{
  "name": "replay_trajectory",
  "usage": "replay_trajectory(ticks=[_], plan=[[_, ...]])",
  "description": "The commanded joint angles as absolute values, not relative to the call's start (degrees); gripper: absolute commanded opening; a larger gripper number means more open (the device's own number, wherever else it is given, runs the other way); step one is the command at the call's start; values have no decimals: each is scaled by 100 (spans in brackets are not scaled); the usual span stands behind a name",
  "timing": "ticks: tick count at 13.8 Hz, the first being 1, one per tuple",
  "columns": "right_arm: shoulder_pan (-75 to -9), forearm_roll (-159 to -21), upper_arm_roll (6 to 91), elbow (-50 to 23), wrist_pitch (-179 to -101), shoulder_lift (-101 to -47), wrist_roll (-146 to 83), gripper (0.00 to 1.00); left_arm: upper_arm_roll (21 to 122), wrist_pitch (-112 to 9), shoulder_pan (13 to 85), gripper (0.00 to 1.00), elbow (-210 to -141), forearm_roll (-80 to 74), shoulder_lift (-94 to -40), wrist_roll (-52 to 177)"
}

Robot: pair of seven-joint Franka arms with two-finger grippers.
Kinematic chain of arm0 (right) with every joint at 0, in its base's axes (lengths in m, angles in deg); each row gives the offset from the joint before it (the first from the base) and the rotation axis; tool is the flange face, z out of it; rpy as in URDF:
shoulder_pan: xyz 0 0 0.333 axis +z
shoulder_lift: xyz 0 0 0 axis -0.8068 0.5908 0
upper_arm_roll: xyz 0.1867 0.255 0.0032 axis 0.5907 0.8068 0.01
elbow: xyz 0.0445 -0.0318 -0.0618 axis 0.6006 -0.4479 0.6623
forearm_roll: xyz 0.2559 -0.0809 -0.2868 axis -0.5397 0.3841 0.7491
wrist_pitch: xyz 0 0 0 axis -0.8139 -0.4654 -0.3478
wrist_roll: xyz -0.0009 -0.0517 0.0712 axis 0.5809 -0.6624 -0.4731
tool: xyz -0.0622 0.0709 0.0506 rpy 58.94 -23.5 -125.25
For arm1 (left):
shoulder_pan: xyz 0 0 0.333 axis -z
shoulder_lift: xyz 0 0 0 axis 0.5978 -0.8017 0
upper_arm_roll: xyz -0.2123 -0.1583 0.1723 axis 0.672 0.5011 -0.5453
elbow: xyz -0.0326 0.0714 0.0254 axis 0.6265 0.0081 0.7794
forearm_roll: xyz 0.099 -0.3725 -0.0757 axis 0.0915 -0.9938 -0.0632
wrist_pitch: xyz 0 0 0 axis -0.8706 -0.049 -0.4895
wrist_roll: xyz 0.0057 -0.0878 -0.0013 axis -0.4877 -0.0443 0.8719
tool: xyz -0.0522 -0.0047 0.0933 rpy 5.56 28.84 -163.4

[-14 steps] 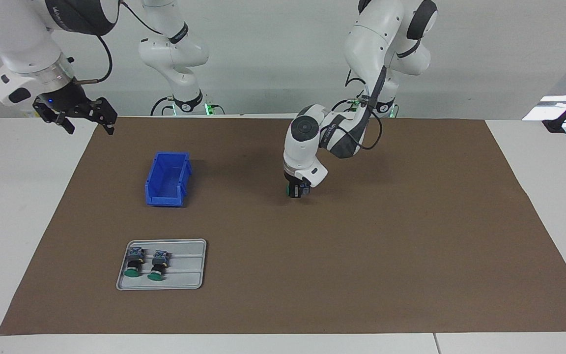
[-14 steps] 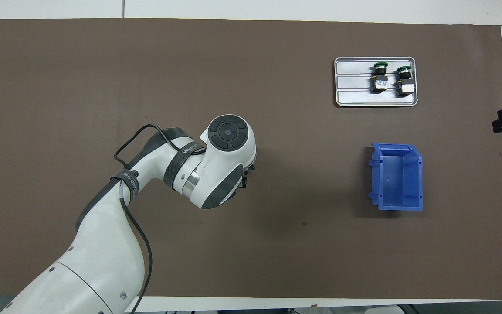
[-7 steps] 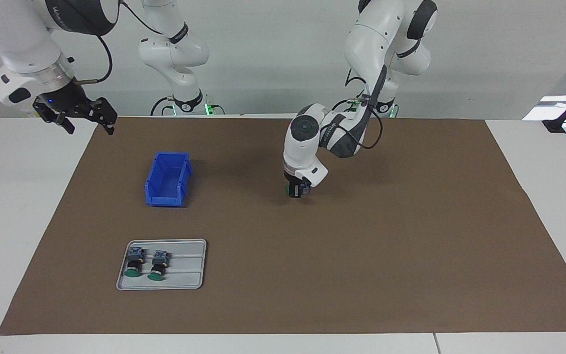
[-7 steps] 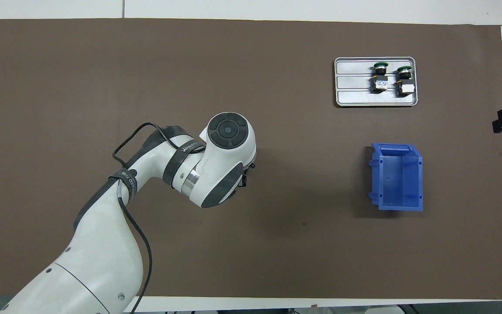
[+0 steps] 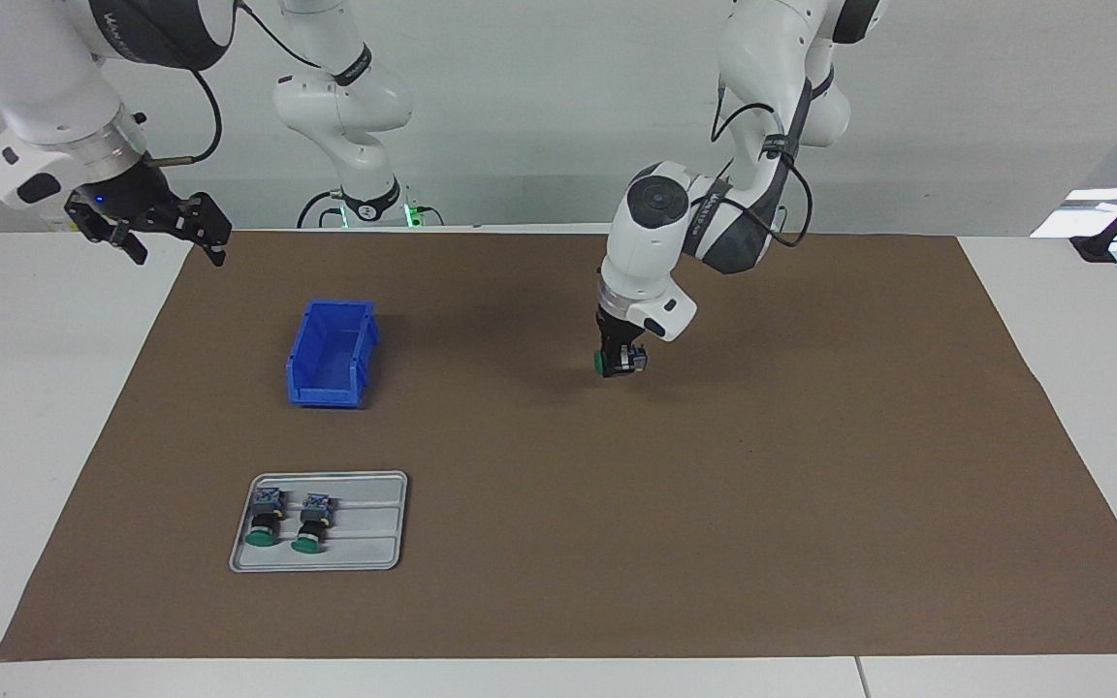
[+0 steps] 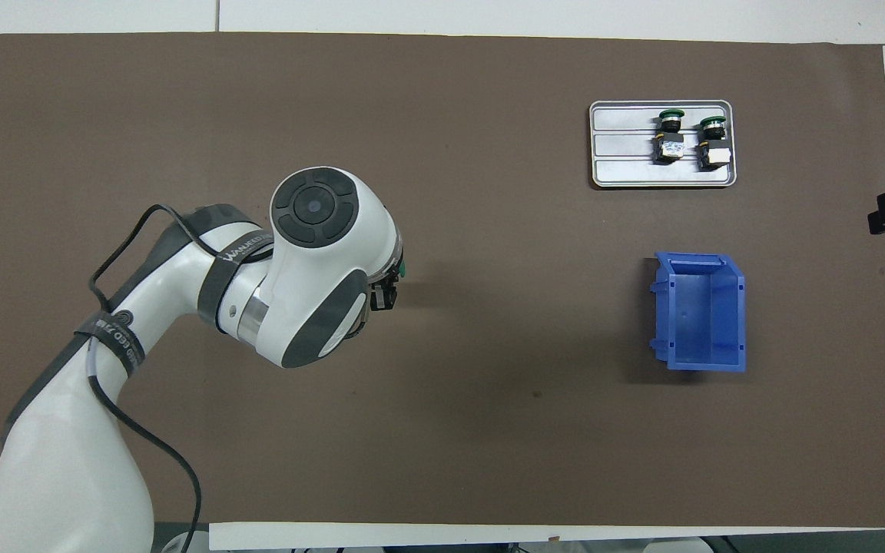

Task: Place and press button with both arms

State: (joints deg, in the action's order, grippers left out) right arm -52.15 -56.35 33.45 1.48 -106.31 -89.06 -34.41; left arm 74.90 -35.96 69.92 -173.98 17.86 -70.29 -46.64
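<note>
The button [image 5: 607, 363] is clamped between the fingers of the left gripper [image 5: 620, 365], its green cap [image 6: 402, 269] sticking out sideways toward the right arm's end of the bench, over the middle of the brown mat [image 5: 811, 485]. The left arm [image 5: 675, 233] points its wrist down above it. The right gripper [image 5: 180, 228] waits with fingers apart over the mat's corner at its own end. A blue bin [image 5: 331, 354] sits open on the mat. Farther from the robots, a grey tray [image 5: 374, 543] holds 2 more green-capped buttons [image 5: 265, 516] lying side by side.
</note>
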Motion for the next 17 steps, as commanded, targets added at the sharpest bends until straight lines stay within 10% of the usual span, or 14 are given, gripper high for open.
replay_trajectory(ticks=[1, 17], plan=[[-5221, -5656, 3339, -17, -10684, -9048, -3395, 98, 7517, -3781, 6565, 1, -17905, 1138, -6689, -3845], [-5221, -5656, 3339, -17, -10684, -9048, -3395, 98, 7509, -5339, 5886, 3, -19646, -5489, -6011, 1789]])
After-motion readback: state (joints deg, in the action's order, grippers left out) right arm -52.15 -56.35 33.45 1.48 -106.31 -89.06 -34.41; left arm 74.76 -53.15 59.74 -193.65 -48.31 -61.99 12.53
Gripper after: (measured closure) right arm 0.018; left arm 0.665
